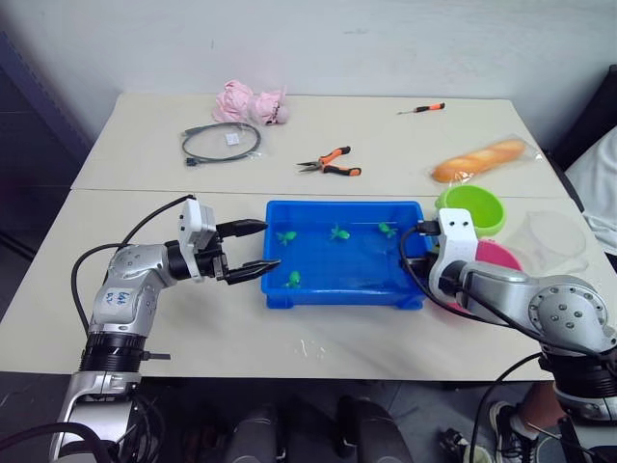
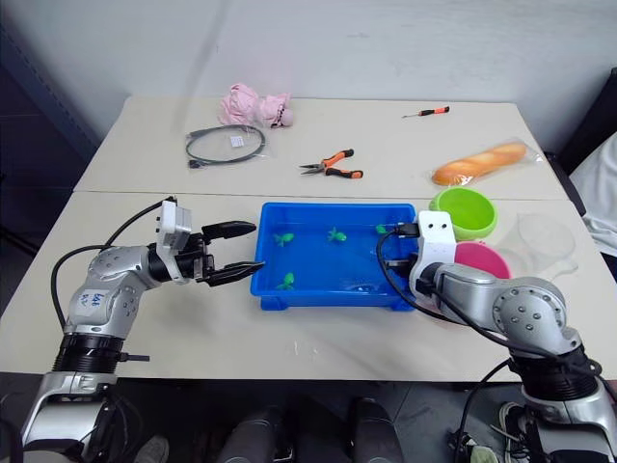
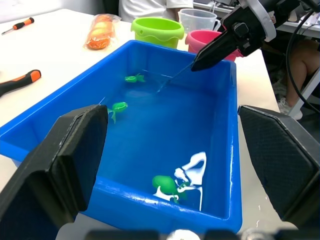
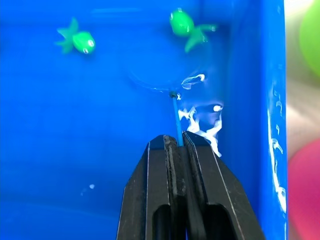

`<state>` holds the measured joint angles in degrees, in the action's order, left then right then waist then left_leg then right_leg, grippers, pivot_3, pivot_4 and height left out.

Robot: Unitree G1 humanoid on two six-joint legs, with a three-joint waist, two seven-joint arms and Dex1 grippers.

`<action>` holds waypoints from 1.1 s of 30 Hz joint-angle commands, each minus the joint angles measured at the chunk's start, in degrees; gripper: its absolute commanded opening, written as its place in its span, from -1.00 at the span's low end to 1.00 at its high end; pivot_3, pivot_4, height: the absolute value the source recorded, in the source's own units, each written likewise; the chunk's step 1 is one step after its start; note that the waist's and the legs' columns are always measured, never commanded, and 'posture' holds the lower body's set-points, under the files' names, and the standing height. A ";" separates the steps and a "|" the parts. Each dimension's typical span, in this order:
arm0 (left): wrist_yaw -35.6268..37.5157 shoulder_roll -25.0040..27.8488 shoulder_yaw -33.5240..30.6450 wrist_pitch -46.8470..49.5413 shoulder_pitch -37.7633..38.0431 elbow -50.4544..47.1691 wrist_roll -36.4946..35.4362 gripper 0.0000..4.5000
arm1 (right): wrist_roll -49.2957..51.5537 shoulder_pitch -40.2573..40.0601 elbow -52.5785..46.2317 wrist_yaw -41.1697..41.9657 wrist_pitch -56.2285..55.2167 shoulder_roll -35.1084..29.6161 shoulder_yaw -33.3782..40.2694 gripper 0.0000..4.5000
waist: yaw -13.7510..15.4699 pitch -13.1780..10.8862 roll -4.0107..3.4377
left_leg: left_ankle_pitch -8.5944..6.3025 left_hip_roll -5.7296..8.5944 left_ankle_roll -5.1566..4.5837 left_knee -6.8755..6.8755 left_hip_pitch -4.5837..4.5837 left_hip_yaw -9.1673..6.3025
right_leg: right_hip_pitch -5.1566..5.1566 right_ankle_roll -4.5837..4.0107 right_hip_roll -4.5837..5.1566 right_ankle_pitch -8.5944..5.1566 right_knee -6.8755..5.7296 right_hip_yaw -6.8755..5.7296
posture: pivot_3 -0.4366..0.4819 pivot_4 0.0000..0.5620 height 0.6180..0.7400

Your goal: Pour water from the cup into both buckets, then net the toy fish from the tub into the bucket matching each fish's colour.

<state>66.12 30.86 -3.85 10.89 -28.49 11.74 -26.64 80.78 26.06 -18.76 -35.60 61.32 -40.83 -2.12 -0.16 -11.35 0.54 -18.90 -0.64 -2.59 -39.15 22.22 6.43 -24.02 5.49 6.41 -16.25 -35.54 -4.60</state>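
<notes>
Both arms fill the lower frame: left gripper (image 1: 253,248) spread wide and empty beside the tub (image 1: 339,294) at centre — right gripper (image 4: 176,145) clamped on the net (image 4: 176,116), its hoop dipped among green fish (image 1: 292,279). Green bucket (image 1: 472,207) and pink bucket (image 1: 503,257) sit centre right.

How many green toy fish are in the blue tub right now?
4 green fish in the tub: one far left, one far middle, one far right by the net, one near the front wall. More may be hidden behind the right gripper.

Pliers (image 1: 331,162), screwdriver (image 1: 422,108), cable (image 1: 221,143), bagged bread (image 1: 479,159), pink cloth (image 1: 251,102).
</notes>
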 commanded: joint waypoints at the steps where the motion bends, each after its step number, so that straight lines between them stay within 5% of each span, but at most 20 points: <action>1: -0.75 -0.53 -1.70 -0.62 0.93 -2.39 -1.37 0.98 | -4.82 -0.82 -4.35 4.06 -1.13 0.58 1.47 -1.00 | 0.00 0.00 0.00 | 0.00 0.00 0.00 0.00 0.00 0.00 | 0.00 0.00 0.00 0.00 0.00 0.00 | -0.05 -0.47 0.99; 22: -2.85 -0.26 -6.01 3.52 1.08 -6.52 -5.12 0.98 | -25.98 -20.69 -23.47 35.07 -12.97 -1.90 10.32 -1.00 | 0.24 0.01 0.01 | -0.01 0.02 0.01 0.01 0.00 -0.04 | 0.00 0.01 -0.02 0.01 0.01 -0.03 | -0.05 -0.47 0.99; 33: -3.23 -2.55 -5.23 6.31 -4.96 -5.74 -7.06 0.98 | -25.71 -28.92 -22.99 46.39 -17.20 -5.57 30.24 -1.00 | 0.53 0.03 0.05 | -0.01 0.08 -0.01 0.00 -0.05 -0.04 | 0.07 0.08 -0.03 0.05 0.03 -0.01 | -0.05 -0.47 0.99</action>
<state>63.47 28.19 -8.78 16.42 -31.76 7.46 -32.12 54.68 -2.75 -42.27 8.90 44.95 -45.02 23.54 0.38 -11.33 0.59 -18.91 -0.56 -2.60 -39.15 22.17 6.39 -23.95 5.58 6.38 -16.21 -35.51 -4.62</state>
